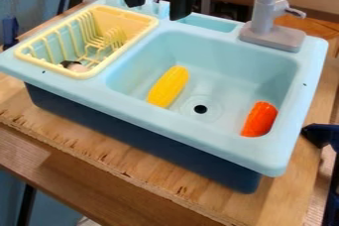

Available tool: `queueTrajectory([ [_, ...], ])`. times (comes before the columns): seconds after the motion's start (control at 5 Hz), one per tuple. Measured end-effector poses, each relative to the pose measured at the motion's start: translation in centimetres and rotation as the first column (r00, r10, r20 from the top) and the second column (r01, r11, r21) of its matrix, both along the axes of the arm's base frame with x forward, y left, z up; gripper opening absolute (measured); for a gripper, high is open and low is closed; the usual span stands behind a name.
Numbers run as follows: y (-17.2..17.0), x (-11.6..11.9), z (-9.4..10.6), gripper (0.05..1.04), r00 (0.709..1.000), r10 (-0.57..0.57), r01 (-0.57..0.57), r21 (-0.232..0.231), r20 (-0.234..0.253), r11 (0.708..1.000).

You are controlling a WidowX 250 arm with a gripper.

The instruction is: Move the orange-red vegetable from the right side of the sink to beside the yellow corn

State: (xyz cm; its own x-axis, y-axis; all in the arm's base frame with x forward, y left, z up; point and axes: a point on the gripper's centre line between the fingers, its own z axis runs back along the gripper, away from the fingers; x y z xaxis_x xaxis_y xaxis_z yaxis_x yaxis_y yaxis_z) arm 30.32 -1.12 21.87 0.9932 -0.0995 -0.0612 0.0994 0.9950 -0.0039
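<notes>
Yellow toy corn [169,86], probably light, stiff and slick, best gripped across its middle; gripper [159,2] above sink [179,127], jaws apart.

Yellow corn [169,86], orange-red carrot [259,119], light-blue sink [218,145].

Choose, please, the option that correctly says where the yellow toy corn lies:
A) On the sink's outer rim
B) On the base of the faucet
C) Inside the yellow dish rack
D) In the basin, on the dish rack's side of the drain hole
D: the yellow toy corn lies on the floor of the basin, between the drain hole and the side where the dish rack sits.
</notes>
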Motion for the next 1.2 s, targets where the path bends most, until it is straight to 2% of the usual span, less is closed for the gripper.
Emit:
queueTrajectory([
  [0.2, -0.1, 0.1, -0.9, 1.001, 1.0, 0.0, 0.0, -0.004, -0.026, 1.0],
  [0.4, -1.2, 0.8, -2.6, 1.001, 0.999, -0.049, 0.05, -0.042, 0.02, 0.998],
  [0.6, -2.4, 1.6, -3.7, 1.001, 0.995, -0.066, 0.069, -0.042, 0.076, 0.997],
  [0.8, -3.7, 2.2, -4.9, 1.001, 0.992, -0.069, 0.078, -0.077, 0.106, 0.994],
  [1.0, -4.7, 3.0, -6.5, 1.001, 0.99, -0.076, 0.088, -0.093, 0.117, 0.992],
  [1.2, -5.6, 3.2, -7.4, 1.001, 0.989, -0.065, 0.082, -0.126, 0.135, 0.989],
])
